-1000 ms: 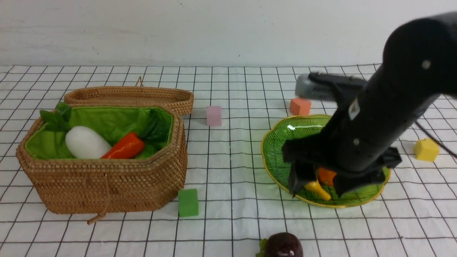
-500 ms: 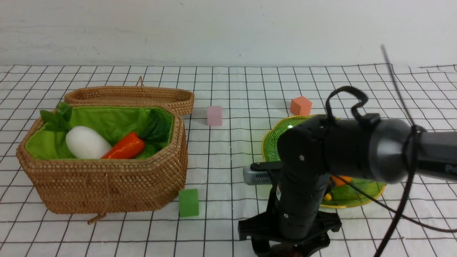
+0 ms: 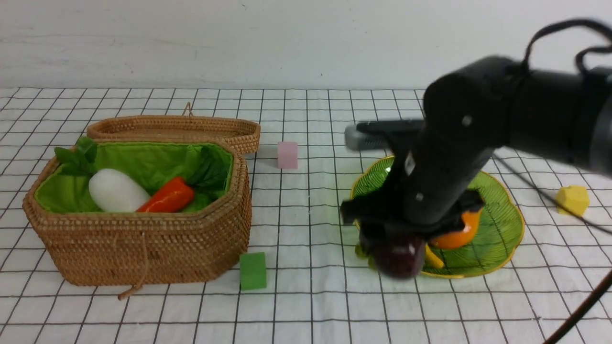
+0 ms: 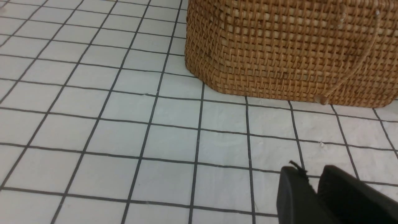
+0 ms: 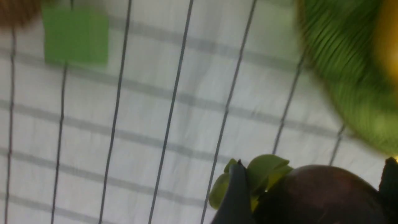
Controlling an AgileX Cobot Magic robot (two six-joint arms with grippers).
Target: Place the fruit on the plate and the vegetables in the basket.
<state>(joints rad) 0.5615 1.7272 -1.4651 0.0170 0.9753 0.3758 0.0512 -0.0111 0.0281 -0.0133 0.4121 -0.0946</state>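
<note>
My right jaws pinch the dark fruit — it could slip, being smooth; left jaws look slightly open.

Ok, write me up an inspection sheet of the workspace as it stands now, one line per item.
Surface: white cloth with a dark grid; no spill seen.
Basket: lid open; holds the white radish, the red pepper and leafy greens.
Plate: holds the orange fruit and, partly hidden, a yellow one.
Dark purple fruit: gripped in the right hand, off the cloth near the plate's edge.
Clutter: green cube, pink cube, yellow cube.
Left hand: only its dark tips show, holding nothing visible.
Cables: dark cables by the right arm.
Surroundings: plain pale wall behind.
</note>
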